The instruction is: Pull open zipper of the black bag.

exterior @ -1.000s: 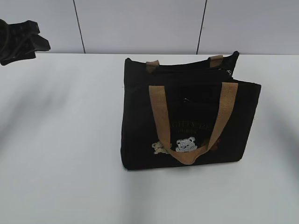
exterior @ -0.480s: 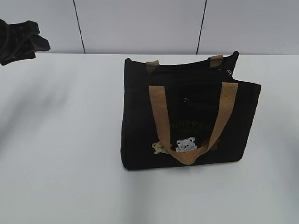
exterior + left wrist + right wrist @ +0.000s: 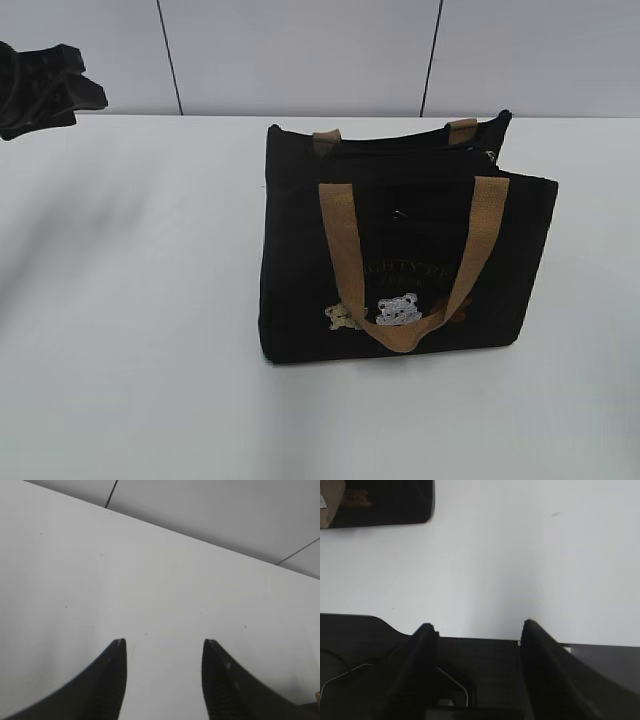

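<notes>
The black bag (image 3: 400,250) stood near the bench's (image 3: 130,330) middle, zipper (image 3: 400,150) untouched, while both the left pincer (image 3: 165,645) and right pincer (image 3: 477,627) hung apart and empty; unbraced, the bag might slide when pulled

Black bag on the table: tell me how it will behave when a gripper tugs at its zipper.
The black bag looks like soft fabric, and its top edge sags unevenly, so it will probably buckle rather than resist. Nothing pins it to the white table, so it may slide or tip. Its tan handle droops limply, likely floppy.
</notes>
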